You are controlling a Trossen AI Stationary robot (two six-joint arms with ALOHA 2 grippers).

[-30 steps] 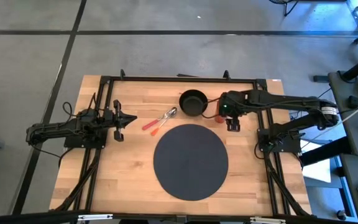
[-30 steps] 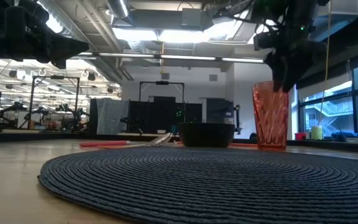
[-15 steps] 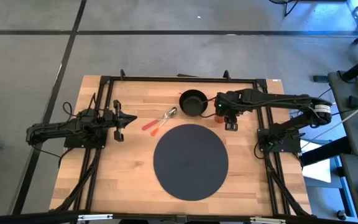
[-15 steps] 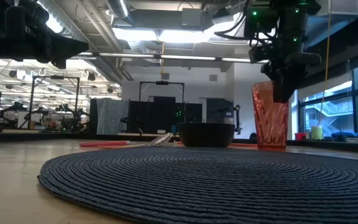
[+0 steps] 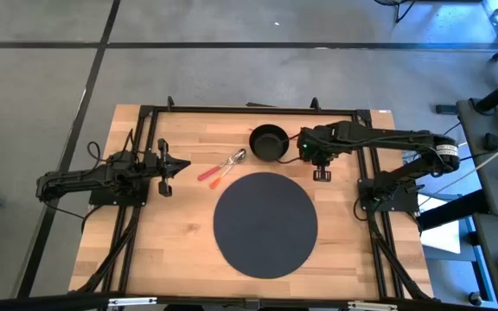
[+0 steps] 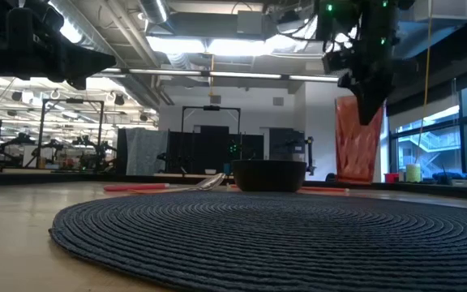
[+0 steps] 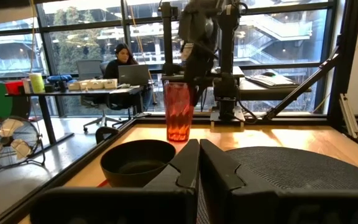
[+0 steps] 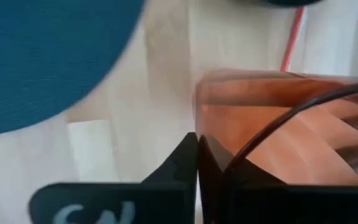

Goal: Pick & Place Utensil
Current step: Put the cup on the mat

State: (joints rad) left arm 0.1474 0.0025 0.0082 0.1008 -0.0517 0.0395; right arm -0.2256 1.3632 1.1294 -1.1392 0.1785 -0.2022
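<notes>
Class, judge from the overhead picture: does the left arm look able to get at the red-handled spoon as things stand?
Probably yes. The spoon lies on bare wood just ahead of the left end effector, with nothing between them; the bowl and mat sit farther off.

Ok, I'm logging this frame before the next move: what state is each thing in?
red cup: upright, pinched at its rim, seemingly off the table.
right gripper: fingers shut on the red cup.
left gripper: fingers shut, empty, at the table's left.
black bowl: upright, empty.
utensils: lying flat beside the black bowl.
round mat: lying flat.
</notes>
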